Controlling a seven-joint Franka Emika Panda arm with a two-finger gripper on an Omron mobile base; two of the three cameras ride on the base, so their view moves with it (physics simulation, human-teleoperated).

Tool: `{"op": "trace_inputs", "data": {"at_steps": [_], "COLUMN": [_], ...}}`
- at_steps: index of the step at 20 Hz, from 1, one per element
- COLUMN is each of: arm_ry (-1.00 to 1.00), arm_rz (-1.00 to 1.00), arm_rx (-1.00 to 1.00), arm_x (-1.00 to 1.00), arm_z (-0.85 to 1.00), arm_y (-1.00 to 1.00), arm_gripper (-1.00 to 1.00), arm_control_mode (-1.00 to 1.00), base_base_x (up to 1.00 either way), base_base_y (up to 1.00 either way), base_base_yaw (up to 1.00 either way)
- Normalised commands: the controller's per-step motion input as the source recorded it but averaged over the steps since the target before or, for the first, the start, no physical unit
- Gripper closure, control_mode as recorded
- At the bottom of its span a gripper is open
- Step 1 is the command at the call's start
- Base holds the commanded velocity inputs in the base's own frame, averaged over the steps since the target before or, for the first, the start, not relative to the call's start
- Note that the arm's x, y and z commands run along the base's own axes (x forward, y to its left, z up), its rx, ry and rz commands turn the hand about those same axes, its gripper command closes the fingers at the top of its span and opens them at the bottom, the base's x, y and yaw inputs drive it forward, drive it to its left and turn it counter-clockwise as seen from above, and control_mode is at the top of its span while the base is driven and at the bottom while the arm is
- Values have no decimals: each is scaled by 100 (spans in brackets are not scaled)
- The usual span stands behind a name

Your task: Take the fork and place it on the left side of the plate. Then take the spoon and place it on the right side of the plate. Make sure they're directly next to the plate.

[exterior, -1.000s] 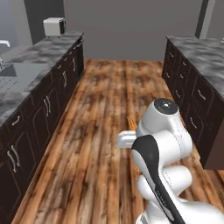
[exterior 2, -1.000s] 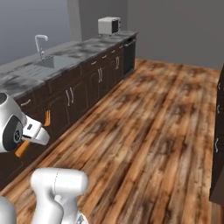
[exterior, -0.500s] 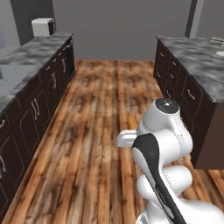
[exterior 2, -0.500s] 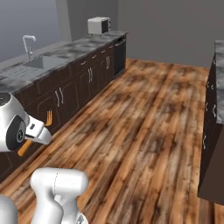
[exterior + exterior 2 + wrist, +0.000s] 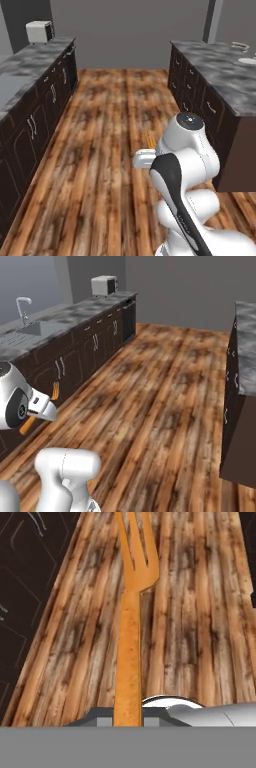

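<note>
My gripper [image 5: 44,407] is shut on the handle of the bright orange fork [image 5: 55,391] and holds it in the air over the wooden floor. In the hand view the fork [image 5: 129,637] runs straight up from the gripper [image 5: 128,716], tines at the top. In the left base view the fork's tip [image 5: 150,138] sticks out from behind my white arm. On the island counter at the far right edge lies a round white plate [image 5: 248,61]. A small pale thing behind it may be the spoon [image 5: 240,46]; it is too small to tell.
A dark island counter [image 5: 220,70] with drawers stands on the right. A long dark counter [image 5: 75,316] with a sink [image 5: 30,330] and a white toaster [image 5: 104,285] runs along the left. Open wooden floor [image 5: 160,406] lies between them.
The whole picture has shifted, so the base has moved and turned; the island counter now shows more on the right. The fork stays held in the shut gripper.
</note>
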Motion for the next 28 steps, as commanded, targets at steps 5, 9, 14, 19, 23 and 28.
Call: {"op": "trace_inputs", "data": {"at_steps": [5, 9, 14, 19, 23, 28], "arm_ry": [0, 0, 0, 0, 0, 0], "arm_rz": [0, 0, 0, 0, 0, 0], "arm_rx": [0, 0, 0, 0, 0, 0], "arm_x": [0, 0, 0, 0, 0, 0], "arm_z": [0, 0, 0, 0, 0, 0], "arm_y": [0, 0, 0, 0, 0, 0], "arm_gripper": [100, 100, 100, 100, 100, 100], "arm_control_mode": [100, 100, 100, 100, 100, 100], "base_base_x": [100, 78, 17, 0, 0, 0], "base_base_y": [-63, -94, -100, -100, -100, -100], "base_base_yaw": [-11, -2, 0, 0, 0, 0]}}
